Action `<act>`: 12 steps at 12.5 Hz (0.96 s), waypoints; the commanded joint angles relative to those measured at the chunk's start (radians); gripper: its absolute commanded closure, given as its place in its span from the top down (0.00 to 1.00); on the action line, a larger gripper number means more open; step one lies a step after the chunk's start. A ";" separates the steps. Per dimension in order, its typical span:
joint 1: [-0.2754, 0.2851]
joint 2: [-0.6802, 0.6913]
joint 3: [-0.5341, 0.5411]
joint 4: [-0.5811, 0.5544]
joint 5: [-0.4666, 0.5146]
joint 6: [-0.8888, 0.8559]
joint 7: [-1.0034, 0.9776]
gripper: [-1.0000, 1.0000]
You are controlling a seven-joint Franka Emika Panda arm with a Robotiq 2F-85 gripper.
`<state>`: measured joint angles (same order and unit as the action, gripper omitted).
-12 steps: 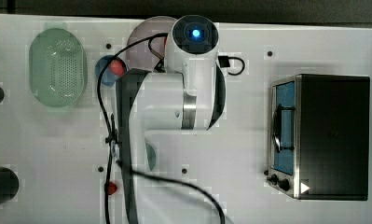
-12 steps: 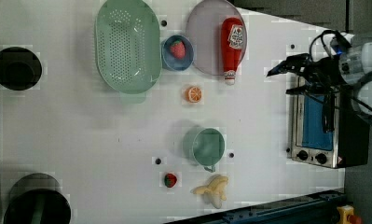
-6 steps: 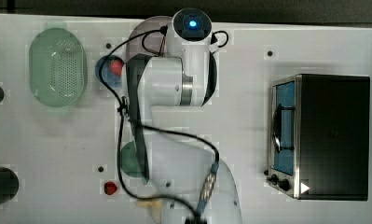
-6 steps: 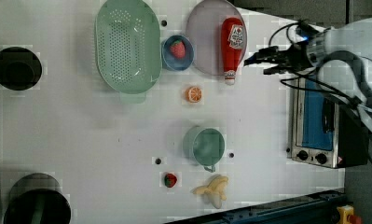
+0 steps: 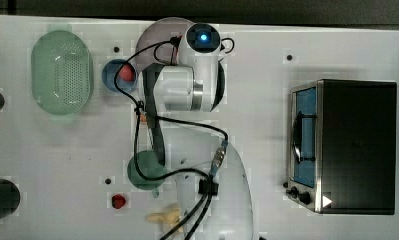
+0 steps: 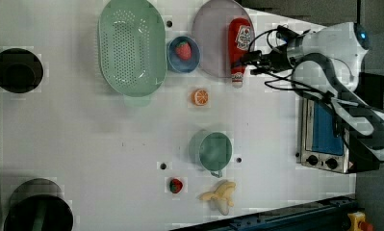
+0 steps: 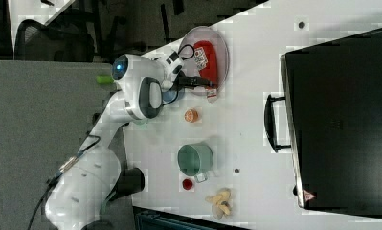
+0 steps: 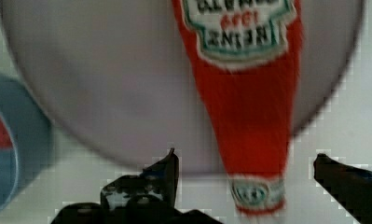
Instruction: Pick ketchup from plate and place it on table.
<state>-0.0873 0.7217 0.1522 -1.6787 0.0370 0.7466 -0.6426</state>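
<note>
My black two-fingered gripper point(image 8: 244, 182) is spread as wide as it goes and has hold of nothing; in the wrist view one dark fingertip point(image 8: 167, 170) and the other stand either side of the cap end of the red squeeze bottle of ketchup point(image 8: 249, 116), with clear gaps on both sides. I cannot tell how far above the bottle the tips are.

In the left view the gripper point(image 6: 249, 60) hangs just at the bottle's lower half. The ketchup point(image 6: 238, 45) lies flat along the left view's right side of the large round mauve plate point(image 6: 210, 41), its white cap poking past the rim over the white tabletop point(image 6: 108, 139).

Beyond the plate, on the left view's left, a small blue bowl point(image 6: 176, 57) holds a strawberry, close to the pale green perforated oval strainer point(image 6: 129, 45). Below the plate an orange slice point(image 6: 199, 96) lies alone. Near the arm sits a silver toaster oven point(image 6: 324, 137).
</note>
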 commanded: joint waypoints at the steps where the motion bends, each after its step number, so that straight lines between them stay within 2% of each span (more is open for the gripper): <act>1: 0.019 0.026 -0.003 0.052 -0.062 0.128 -0.048 1.00; 4: 0.022 0.088 -0.003 0.066 -0.108 0.231 -0.048 1.00; 8: 0.027 0.125 -0.005 0.068 -0.118 0.295 -0.048 1.00; 9: 0.027 0.125 -0.006 0.068 -0.119 0.296 -0.048 0.96; 11: 0.027 0.125 -0.007 0.073 -0.123 0.295 -0.048 0.71; 12: 0.027 0.125 -0.008 0.078 -0.122 0.295 -0.048 0.62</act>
<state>-0.0546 0.8506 0.1343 -1.6260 -0.0865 1.0420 -0.6475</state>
